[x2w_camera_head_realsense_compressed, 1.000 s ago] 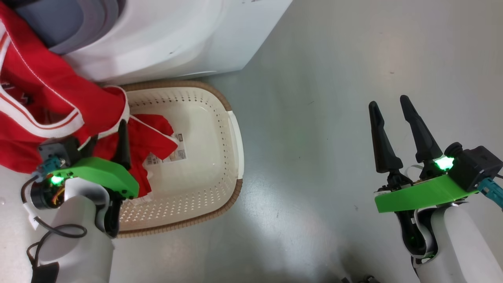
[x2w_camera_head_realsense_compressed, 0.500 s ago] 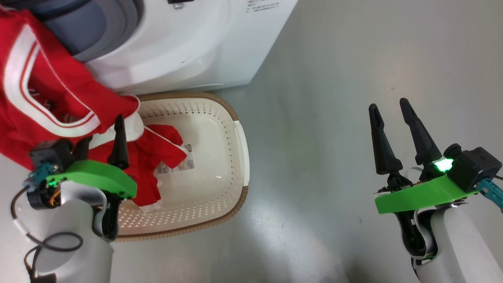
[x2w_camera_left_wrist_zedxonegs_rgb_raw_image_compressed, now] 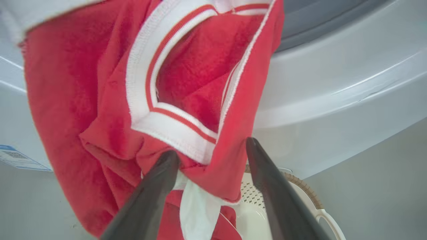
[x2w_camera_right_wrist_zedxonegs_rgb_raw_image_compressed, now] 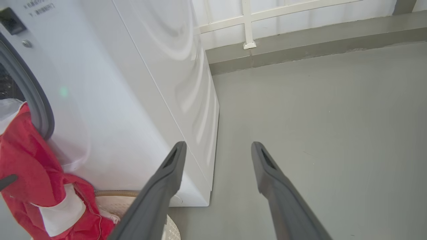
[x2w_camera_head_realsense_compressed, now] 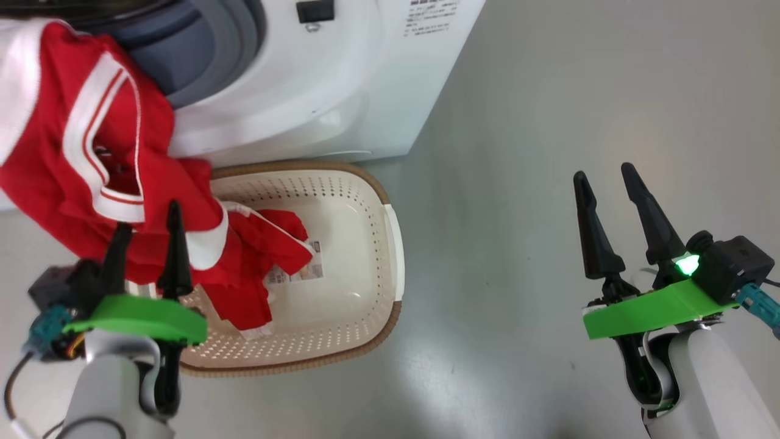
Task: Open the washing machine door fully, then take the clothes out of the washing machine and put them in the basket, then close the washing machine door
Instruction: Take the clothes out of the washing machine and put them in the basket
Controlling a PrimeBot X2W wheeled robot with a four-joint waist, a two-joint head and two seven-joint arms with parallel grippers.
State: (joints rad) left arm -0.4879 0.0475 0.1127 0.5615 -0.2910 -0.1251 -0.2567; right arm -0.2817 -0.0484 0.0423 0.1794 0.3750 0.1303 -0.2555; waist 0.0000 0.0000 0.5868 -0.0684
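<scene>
Left tool (x2w_camera_head_realsense_compressed: 148,216) stands at the basket's near left corner with its two fingers spread wide. It has nothing clamped, and red fabric hangs just ahead of the tips and brushes them.

Above and left of the basket (x2w_camera_head_realsense_compressed: 341,166), the clothes (x2w_camera_head_realsense_compressed: 79,183) spill out of the washing machine (x2w_camera_head_realsense_compressed: 317,79). They drape over the grey gasket (x2w_camera_head_realsense_compressed: 231,36) and trail down across the basket's left rim. One red piece already lies inside, partly over the paper label (x2w_camera_head_realsense_compressed: 298,268) on the bottom.

This fabric looks soft, limp and light. It will probably fold, stretch and slide rather than hold any shape, so a pinch on a single thin layer may slip. The white ribbed band, seen in the left wrist view just beyond the fingers, is thicker and stitched, so it seems the firmest place to grip. A bunched fold beside it would also do. A hold high up, towards the machine's mouth behind the basket, should lift the trailing length clear. The upper end may also drag or catch on the gasket lip.

Well to the right of the basket, over bare floor (x2w_camera_head_realsense_compressed: 548,122), the right tool (x2w_camera_head_realsense_compressed: 603,171) hangs with its fingers apart and empty.
</scene>
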